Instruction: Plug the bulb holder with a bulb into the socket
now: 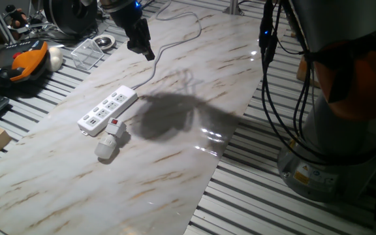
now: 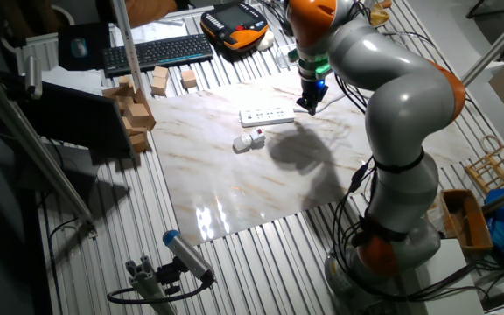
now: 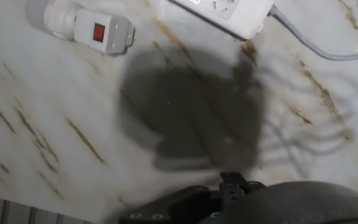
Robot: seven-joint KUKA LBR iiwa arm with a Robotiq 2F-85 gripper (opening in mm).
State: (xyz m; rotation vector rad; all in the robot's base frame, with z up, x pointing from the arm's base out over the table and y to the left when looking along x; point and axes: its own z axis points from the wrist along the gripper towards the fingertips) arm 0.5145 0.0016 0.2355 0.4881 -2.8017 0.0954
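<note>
The black two-finger gripper (image 1: 140, 47) hangs above the marble-patterned tabletop (image 1: 175, 163), finger spacing indiscernible; the long white power strip socket (image 1: 108, 109) lies near the far edge; the white red-switched bulb holder (image 1: 115, 128) and frosted white bulb (image 1: 105, 149) lie just beside it, unplugged; bare marble spreads toward the robot.

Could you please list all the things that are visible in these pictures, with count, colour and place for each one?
bulb holder: one, white with red switch, lying on the marble board beside the socket.
bulb: one, white, joined to the holder's end.
socket: one, white strip with grey cord, on the board's far part.
marble board: one, pale with brown veins, on the slatted table.
keyboard: one, black, beyond the board.
wooden blocks: several, light brown, left of the board.
orange pendant: one, orange and black, near the keyboard.
gripper: one, black, above the cord; jaws unclear.
</note>
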